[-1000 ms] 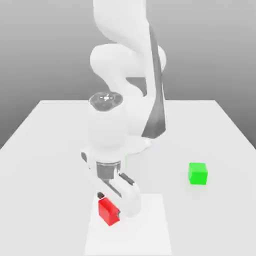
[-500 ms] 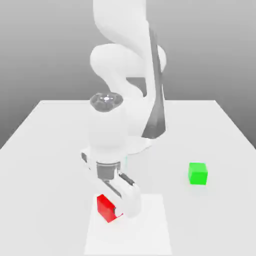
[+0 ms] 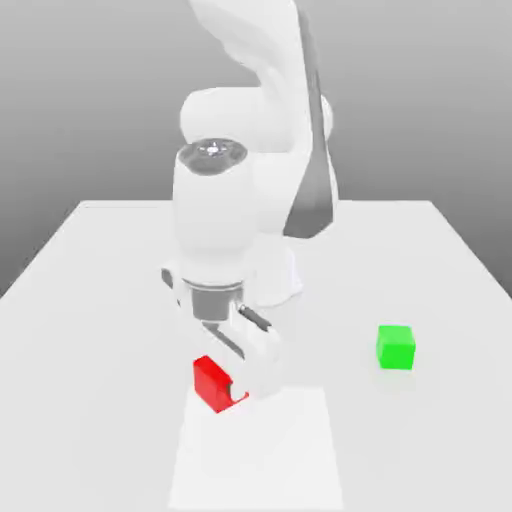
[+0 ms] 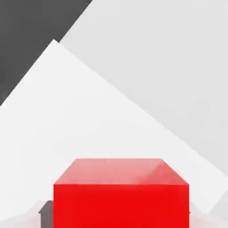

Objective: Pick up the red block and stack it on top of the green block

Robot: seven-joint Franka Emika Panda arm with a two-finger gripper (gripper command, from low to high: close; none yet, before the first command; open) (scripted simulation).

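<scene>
While end effector (image 3: 220,379) grips red block (image 3: 210,385), two faces in hand view, green block (image 3: 396,348) in exterior view

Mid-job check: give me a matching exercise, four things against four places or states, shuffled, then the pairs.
1. red block
2. green block
3. gripper
4. white sheet

A. resting on the table, toward the exterior view's right
B. closed on a block
C. lying flat, nearest the exterior view's camera
D. held above the table

Pairs: 1-D, 2-A, 3-B, 4-C
</scene>
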